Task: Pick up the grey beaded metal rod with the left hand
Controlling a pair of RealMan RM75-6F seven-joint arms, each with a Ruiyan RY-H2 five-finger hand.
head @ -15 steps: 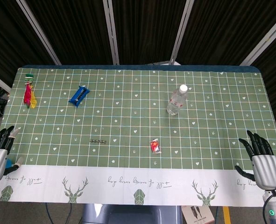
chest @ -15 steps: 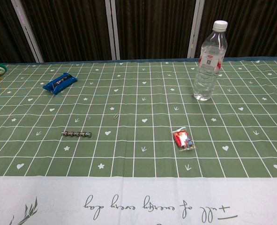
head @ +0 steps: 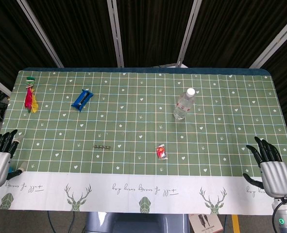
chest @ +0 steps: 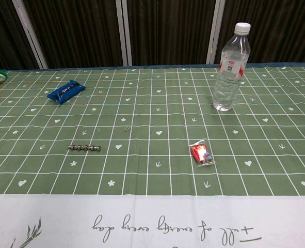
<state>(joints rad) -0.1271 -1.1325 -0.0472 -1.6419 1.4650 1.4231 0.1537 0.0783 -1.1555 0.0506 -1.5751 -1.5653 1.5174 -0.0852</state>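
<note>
The grey beaded metal rod [head: 101,146] [chest: 84,148] lies flat on the green checked tablecloth, left of centre and near the front. My left hand [head: 0,158] hovers at the table's front left corner, far left of the rod, fingers spread and holding nothing. Over at the front right corner, my right hand [head: 272,167] is likewise spread and empty. Neither hand appears in the chest view.
A water bottle [head: 183,104] [chest: 229,67] stands upright right of centre. A small red packet [head: 161,152] [chest: 201,154] lies near the middle front. A blue wrapper [head: 82,99] [chest: 65,91] and a red-yellow feathered toy [head: 30,98] lie at the back left.
Both hands have barely moved in the head view. The objects on the table have not moved.
</note>
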